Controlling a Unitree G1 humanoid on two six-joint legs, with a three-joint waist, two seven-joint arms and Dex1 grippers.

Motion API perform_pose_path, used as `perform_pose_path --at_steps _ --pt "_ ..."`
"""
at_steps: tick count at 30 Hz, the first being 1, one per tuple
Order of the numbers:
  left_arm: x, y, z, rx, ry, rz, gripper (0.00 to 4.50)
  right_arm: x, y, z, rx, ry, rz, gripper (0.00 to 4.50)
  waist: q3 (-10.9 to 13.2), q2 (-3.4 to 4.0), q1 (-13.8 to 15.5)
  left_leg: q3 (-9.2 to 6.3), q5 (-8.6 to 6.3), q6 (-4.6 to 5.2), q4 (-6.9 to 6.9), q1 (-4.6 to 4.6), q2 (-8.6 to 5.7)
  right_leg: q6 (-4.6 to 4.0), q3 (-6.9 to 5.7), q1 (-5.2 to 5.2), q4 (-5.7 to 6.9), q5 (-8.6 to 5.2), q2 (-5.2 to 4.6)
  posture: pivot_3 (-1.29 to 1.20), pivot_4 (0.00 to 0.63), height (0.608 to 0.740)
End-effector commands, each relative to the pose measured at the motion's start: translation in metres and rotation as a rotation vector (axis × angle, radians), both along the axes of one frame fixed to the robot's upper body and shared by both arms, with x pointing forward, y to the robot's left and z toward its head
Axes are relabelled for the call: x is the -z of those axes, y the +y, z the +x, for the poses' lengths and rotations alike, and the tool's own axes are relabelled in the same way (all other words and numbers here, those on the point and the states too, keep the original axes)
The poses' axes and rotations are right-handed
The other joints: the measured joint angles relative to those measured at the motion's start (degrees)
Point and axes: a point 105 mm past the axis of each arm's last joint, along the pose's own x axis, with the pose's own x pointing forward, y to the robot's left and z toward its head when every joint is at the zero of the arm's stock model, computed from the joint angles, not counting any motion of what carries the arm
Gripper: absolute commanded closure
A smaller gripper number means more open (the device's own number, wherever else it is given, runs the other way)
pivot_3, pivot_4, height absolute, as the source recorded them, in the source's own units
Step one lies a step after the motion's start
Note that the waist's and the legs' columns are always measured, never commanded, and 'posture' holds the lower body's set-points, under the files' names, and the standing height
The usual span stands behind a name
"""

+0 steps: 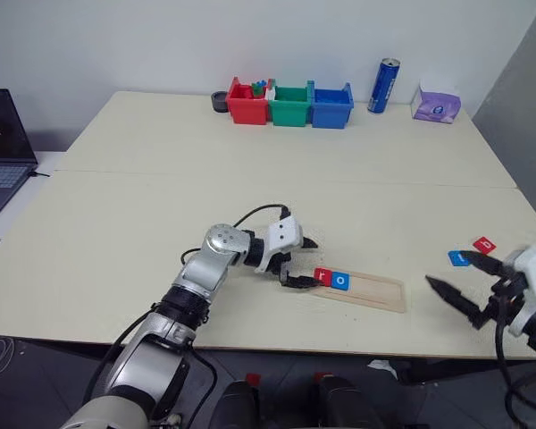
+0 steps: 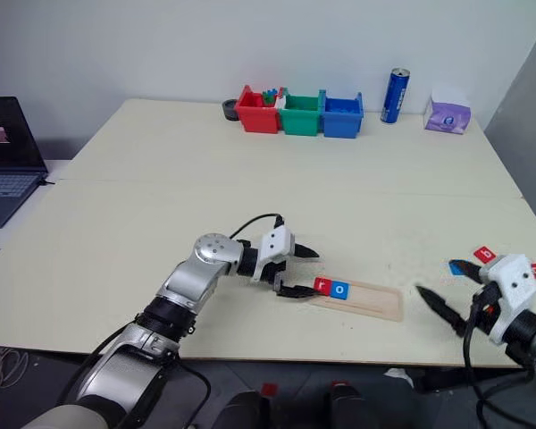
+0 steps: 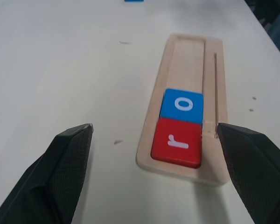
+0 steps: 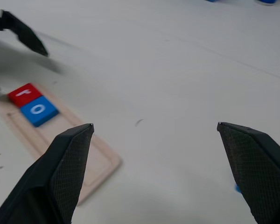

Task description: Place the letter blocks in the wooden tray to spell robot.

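- The wooden tray [image 1: 362, 290] lies flat on the pale table [image 1: 250, 179], near the table's front edge; every place below is told from this tray.
- Two letter blocks sit in the groove at the tray's left end, touching each other: the red "r" block [image 3: 177, 141] is outermost, and the blue "o" block [image 3: 181, 105] is just inside it; the rest of the groove beyond them is bare wood.
- The left gripper [image 1: 300, 262] hangs just off the tray's left end, fingers spread wide and released, holding nothing; in the left wrist view its two black fingertips [image 3: 70, 154] stand on either side of the tray's end, apart from the blocks.
- The right gripper [image 1: 456, 277] is well off the tray's right end, near the table's front edge; its fingers are also spread wide with nothing between them.
- More letter blocks lie on the table past the tray's right end, beside the right gripper: two red blocks [image 1: 485, 243] and a blue block [image 1: 458, 258]; the letters on them I cannot read.
- Far behind the tray, along the table's back edge, stand a red bin [image 1: 247, 105], a green bin [image 1: 290, 105] and a blue bin [image 1: 331, 106] in a row, then a blue can [image 1: 384, 86].
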Motion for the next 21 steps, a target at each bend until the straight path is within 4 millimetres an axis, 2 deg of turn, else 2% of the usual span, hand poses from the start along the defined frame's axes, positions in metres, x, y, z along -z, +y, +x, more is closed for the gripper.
perform_pose_path --at_steps 1,4,8,12,16,21 --pt "-0.021 0.002 -0.003 -0.010 -0.029 -0.063 0.05 -0.010 -0.024 0.017 0.121 -0.051 -0.014 0.00 0.00 0.03 -0.23 0.02 0.00 0.00 -0.01 0.00 0.01 0.00 0.02 0.00 0.01 0.00 0.00 0.00 0.150 0.740" --pt "-0.023 0.008 -0.006 -0.031 -0.033 -0.064 0.05 -0.009 -0.046 0.033 0.183 -0.045 -0.067 0.00 0.00 0.05 -0.42 -0.02 0.00 0.00 -0.05 0.00 0.01 -0.02 0.04 -0.02 0.01 0.01 0.02 0.00 0.150 0.740" --pt "-0.030 0.011 -0.009 -0.049 -0.035 -0.080 0.05 -0.003 -0.085 0.056 0.263 0.003 -0.113 0.00 0.02 0.08 -0.95 0.03 0.00 0.00 -0.04 0.01 0.01 -0.11 0.09 -0.03 0.01 0.06 -0.04 0.00 0.150 0.740" --pt "-0.038 0.010 -0.011 -0.059 -0.047 -0.100 0.05 0.001 -0.112 0.075 0.310 0.053 -0.131 0.00 0.04 0.12 -1.11 0.12 0.01 0.02 -0.04 0.04 0.00 -0.29 0.10 -0.02 0.00 0.18 -0.07 0.00 0.150 0.740" --pt "-0.043 0.007 -0.015 -0.054 -0.048 -0.111 0.05 0.009 -0.125 0.095 0.320 0.121 -0.103 0.00 0.06 0.16 -1.31 0.12 0.01 0.02 -0.08 0.03 0.01 -0.31 0.13 -0.06 0.00 0.19 -0.07 0.00 0.150 0.740" --pt "-0.048 0.005 -0.021 -0.029 -0.033 -0.123 0.05 0.022 -0.135 0.104 0.346 0.199 -0.103 0.00 0.07 0.21 -1.27 0.16 0.01 0.01 -0.10 0.01 0.04 -0.32 0.17 -0.13 0.02 0.19 -0.08 0.00 0.150 0.740"
